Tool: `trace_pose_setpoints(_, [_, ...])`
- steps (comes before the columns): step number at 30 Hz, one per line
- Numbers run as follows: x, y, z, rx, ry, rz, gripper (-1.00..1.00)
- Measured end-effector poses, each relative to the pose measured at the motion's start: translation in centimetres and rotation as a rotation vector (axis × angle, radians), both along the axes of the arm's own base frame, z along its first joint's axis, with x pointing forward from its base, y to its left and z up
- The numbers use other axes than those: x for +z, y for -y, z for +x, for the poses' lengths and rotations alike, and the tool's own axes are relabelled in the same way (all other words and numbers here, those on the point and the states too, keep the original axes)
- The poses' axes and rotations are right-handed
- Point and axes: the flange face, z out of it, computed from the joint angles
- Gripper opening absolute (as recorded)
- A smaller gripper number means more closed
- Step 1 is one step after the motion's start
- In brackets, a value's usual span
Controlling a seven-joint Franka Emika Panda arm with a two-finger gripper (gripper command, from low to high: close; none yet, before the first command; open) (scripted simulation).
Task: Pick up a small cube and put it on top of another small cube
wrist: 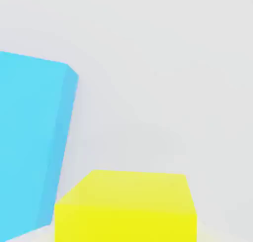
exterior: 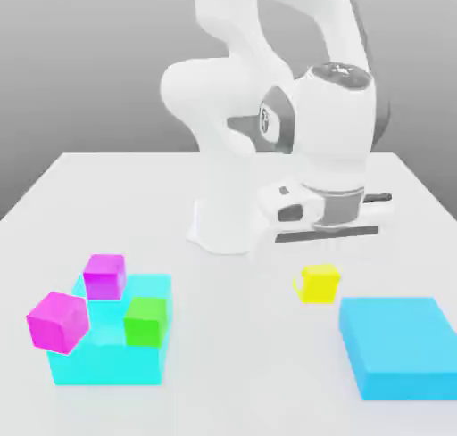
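The small cube (exterior: pixel 319 283) is bright yellow and sits low over the white table (exterior: pixel 223 372), right of centre in the exterior view. My gripper (exterior: pixel 323 247) hangs straight above it on the white arm, its hand close over the cube's top. I cannot tell from these views whether the cube is gripped. In the hand view the small cube (wrist: pixel 126 206) lies very near, beside a flat cyan block (wrist: pixel 29 137).
A flat cyan block (exterior: pixel 397 345) lies just beside the yellow cube, toward the front right. At the exterior view's left a second cyan block (exterior: pixel 112 354) carries a green cube (exterior: pixel 145 320) and two magenta cubes (exterior: pixel 104 275) (exterior: pixel 59 321). The arm's base (exterior: pixel 228 225) stands behind.
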Motion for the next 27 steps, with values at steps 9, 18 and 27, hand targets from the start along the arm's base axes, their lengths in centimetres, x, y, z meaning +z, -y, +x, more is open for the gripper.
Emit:
trace_pose_setpoints(9, [3.7, 14.3, -0.7, 0.085, -0.007, 0.0, -1.0])
trace_pose_setpoints(18, [6.0, 26.4, -6.7, 0.166, -0.013, 0.013, -1.0])
trace_pose_setpoints(27, [0.4, 27.2, -7.3, 0.172, -0.014, 0.014, 1.0])
